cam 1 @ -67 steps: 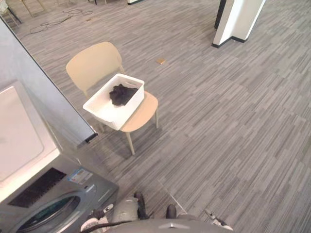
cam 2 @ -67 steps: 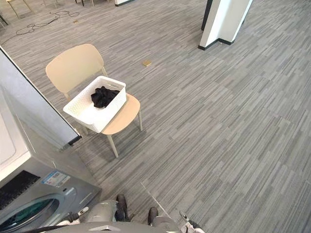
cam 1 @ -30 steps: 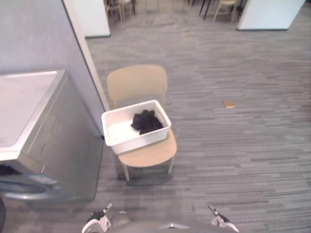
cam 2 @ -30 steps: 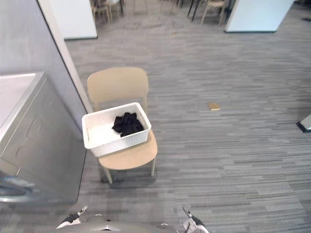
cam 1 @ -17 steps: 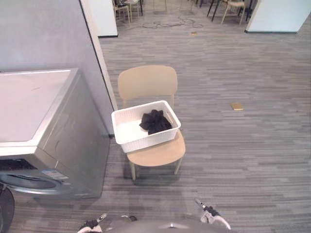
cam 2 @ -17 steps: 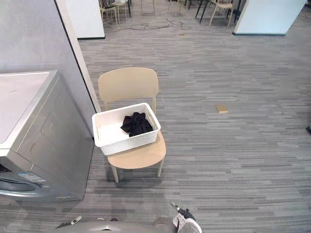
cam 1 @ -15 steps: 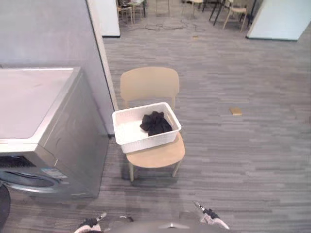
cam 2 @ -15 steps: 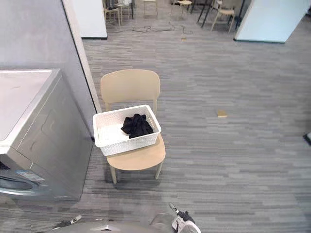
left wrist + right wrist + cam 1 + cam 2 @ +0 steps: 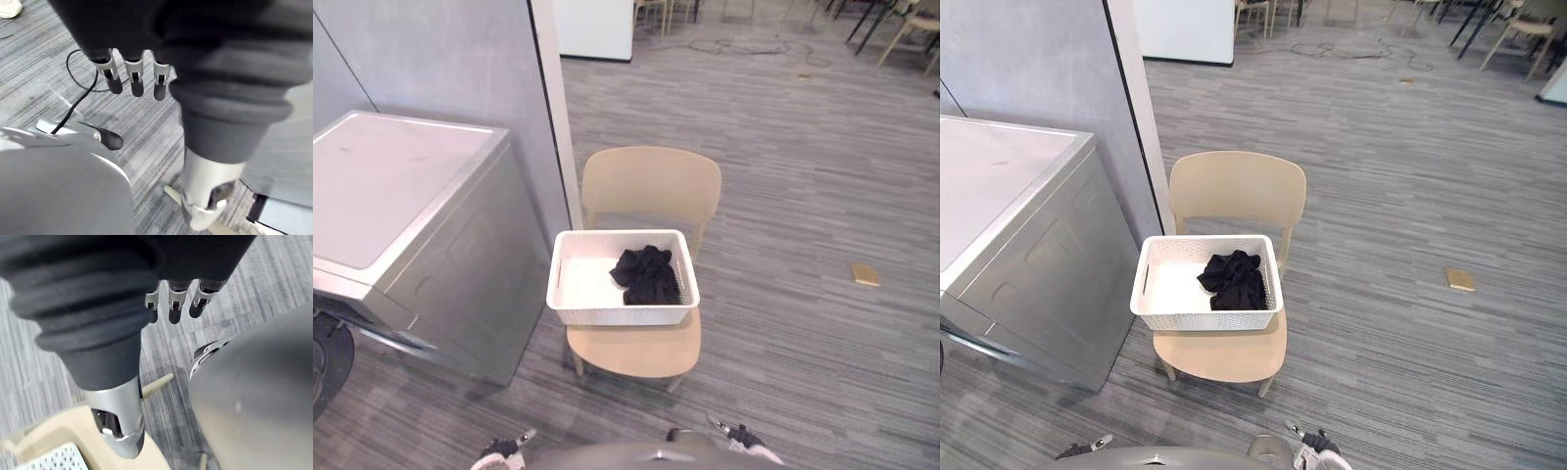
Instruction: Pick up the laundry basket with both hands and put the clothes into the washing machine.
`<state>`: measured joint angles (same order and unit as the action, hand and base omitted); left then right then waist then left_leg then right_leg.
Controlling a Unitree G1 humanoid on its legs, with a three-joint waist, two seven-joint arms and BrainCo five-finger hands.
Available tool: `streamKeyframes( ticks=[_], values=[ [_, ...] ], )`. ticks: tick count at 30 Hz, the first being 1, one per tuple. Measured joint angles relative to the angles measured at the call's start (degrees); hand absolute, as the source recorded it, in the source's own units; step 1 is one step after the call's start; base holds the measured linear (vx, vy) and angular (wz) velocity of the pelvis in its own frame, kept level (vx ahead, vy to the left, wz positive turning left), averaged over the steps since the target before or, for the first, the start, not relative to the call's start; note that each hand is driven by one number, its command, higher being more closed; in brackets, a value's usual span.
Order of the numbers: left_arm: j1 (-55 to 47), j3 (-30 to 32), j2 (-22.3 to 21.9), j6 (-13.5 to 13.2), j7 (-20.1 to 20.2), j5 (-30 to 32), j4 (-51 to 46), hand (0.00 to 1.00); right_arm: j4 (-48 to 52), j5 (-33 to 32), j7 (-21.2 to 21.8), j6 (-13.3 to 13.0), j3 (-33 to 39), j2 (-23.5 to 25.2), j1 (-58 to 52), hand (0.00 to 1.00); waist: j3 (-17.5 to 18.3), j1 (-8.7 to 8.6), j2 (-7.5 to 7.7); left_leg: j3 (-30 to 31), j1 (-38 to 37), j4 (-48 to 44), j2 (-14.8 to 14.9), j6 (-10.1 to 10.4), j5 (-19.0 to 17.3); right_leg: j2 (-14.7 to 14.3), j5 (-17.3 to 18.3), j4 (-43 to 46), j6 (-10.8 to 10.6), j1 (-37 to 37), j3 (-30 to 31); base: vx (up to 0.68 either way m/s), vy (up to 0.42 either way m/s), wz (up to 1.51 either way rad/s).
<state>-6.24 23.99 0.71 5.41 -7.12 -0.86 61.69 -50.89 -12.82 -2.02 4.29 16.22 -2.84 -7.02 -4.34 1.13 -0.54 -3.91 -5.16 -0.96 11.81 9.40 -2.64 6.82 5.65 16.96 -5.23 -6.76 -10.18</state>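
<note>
Right now your left hand (image 9: 135,78) and right hand (image 9: 174,303) hang at the head view's bottom edge, fingers loose and empty. Mid-frame, the white basket (image 9: 622,313) sits on the tan chair (image 9: 651,186), with dark clothes (image 9: 647,274) heaped in its right half. The washing machine (image 9: 411,225) stands at the left.

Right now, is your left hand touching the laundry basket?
Apart. In the left eye view, bare floor lies between the left hand and the laundry basket.
</note>
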Motion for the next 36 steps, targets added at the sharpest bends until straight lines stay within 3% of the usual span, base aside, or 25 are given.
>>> streamKeyframes(
  ticks=[4, 8, 9, 13, 15, 20, 26, 30, 36],
  values=[
    [-0.02, -2.63, 1.75, 0.00, -0.09, 0.04, 0.15, 0.00, 12.99, 3.89, 0.37, 0.58, -7.36, -0.60, -1.21, 0.00, -0.91, -0.07, 1.53, 0.31, 0.74, 0.51, -0.38, -0.08, -0.06, -0.07, 0.03, -0.79, 0.12, 0.07, -0.72, 0.04, -0.038, 0.17],
    [0.02, -6.47, 4.38, -0.05, -0.36, 0.06, -0.10, 0.00, 27.81, 9.05, 0.59, 0.33, -13.32, -0.61, -0.70, 0.00, -1.77, -0.38, 3.53, 0.95, 4.06, 0.06, -1.83, -0.11, -0.20, 0.96, -2.60, -4.32, -0.77, -1.19, -0.76, -0.08, 0.085, 0.05],
    [0.16, -7.80, 5.41, -0.04, -0.98, 0.08, -0.31, 0.00, 34.38, 13.50, 0.35, -0.69, -15.08, -0.87, 0.12, 0.00, -2.59, -0.38, 4.26, 1.43, 5.88, -0.03, -2.65, -0.66, 0.37, 1.43, -4.47, -6.72, -1.05, -1.68, -0.77, -0.07, 0.085, 0.07],
    [1.84, -10.71, 6.01, -0.54, -2.77, 0.48, -0.70, 0.00, 44.28, 19.54, -2.50, -2.26, -17.79, -4.02, 8.60, 0.00, -5.77, -0.12, 4.61, 2.75, 9.10, -1.73, -4.38, -1.36, 0.95, 2.96, -6.48, -8.39, -1.40, -2.72, -1.01, -0.07, 0.063, 0.13],
    [3.46, -11.70, 5.93, -0.53, -3.67, 0.54, -1.04, 0.00, 45.96, 22.04, -4.57, -3.53, -19.27, -5.57, 15.12, 0.00, -7.99, 0.26, 3.86, 3.65, 11.17, -3.15, -4.70, -1.50, 1.11, 3.16, -7.52, -8.57, -1.30, -4.15, -1.23, -0.11, 0.023, 0.11],
    [4.95, -13.15, 5.54, -0.49, -6.61, 0.41, -3.77, 0.00, 36.01, 26.54, -9.33, -3.74, -23.03, -9.73, 33.40, 0.00, -14.72, 1.41, 2.78, 5.45, 14.38, -5.04, -4.70, -1.48, 1.82, 3.13, -8.46, -8.29, -0.76, -5.39, -2.60, -0.09, -0.020, 0.16],
    [5.05, -14.65, 5.42, -0.92, -8.75, -2.47, -6.06, 0.00, 15.45, 26.65, -11.21, 0.05, -22.89, -18.34, 53.46, 0.00, -21.29, 3.79, 2.63, 7.73, 18.13, -6.05, -4.80, -1.26, 3.20, 3.21, -8.88, -7.24, -0.24, -7.71, -3.79, -0.08, -0.019, 0.16],
    [5.34, -16.86, 5.37, -1.55, -10.29, -4.13, -6.13, 0.00, 5.95, 25.87, -12.16, 1.12, -22.78, -23.95, 61.94, 0.00, -22.60, 4.69, 1.90, 10.06, 21.25, -5.89, -4.80, -0.98, 4.45, 3.23, -8.92, -6.65, -0.17, -9.72, -5.62, -0.06, -0.027, 0.21],
    [6.67, -19.24, 5.03, -2.08, -11.55, -6.77, -5.87, 0.00, -2.79, 23.93, -13.12, 1.23, -22.78, -25.52, 68.24, 0.00, -23.32, 5.46, 1.09, 11.49, 24.63, -4.35, -4.78, -0.71, 6.62, 3.29, -9.09, -5.81, 0.26, -13.43, -6.61, -0.04, -0.022, 0.09]
  ],
)
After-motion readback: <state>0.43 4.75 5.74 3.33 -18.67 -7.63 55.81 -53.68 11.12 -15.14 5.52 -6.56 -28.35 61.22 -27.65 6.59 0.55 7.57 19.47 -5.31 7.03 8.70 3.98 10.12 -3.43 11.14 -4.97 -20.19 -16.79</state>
